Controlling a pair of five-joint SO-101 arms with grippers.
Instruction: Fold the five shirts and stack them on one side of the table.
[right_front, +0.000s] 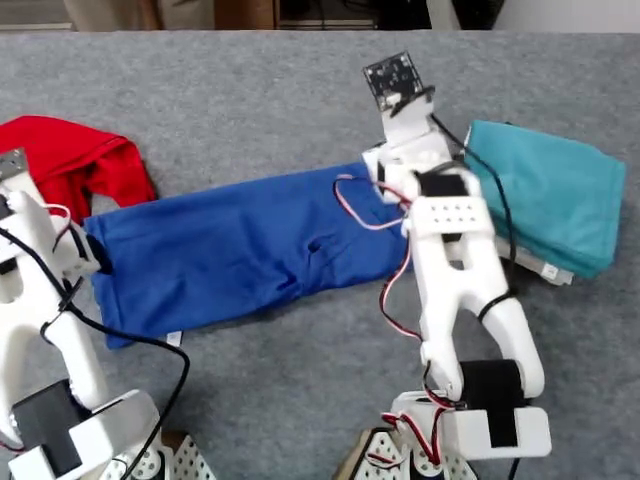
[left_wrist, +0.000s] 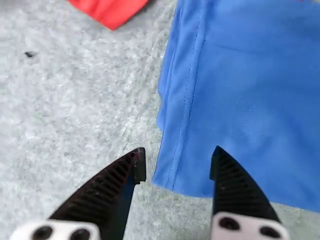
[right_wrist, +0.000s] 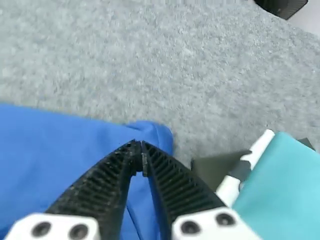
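Progress looks partial: teal shirt (right_front: 550, 190) sits folded at right, blue shirt (right_front: 240, 255) lies in the middle as a long strip w/ left gripper (left_wrist: 177, 167) spread open over its left edge & right gripper (right_wrist: 139, 150) pressed closed at its right end (pinch unclear), red shirt (right_front: 70, 155) far left, crumpled, yet to fold.

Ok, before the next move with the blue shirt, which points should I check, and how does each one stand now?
1. Left fingers open around the blue shirt corner: ok.
2. Right fingers shut at the shirt's opposite end: ok.
3. Cloth really pinched there: cannot tell.
4. Blue shirt lying flat: not ok, wrinkles in the middle.
5. Teal shirt folded at the table's side: ok.
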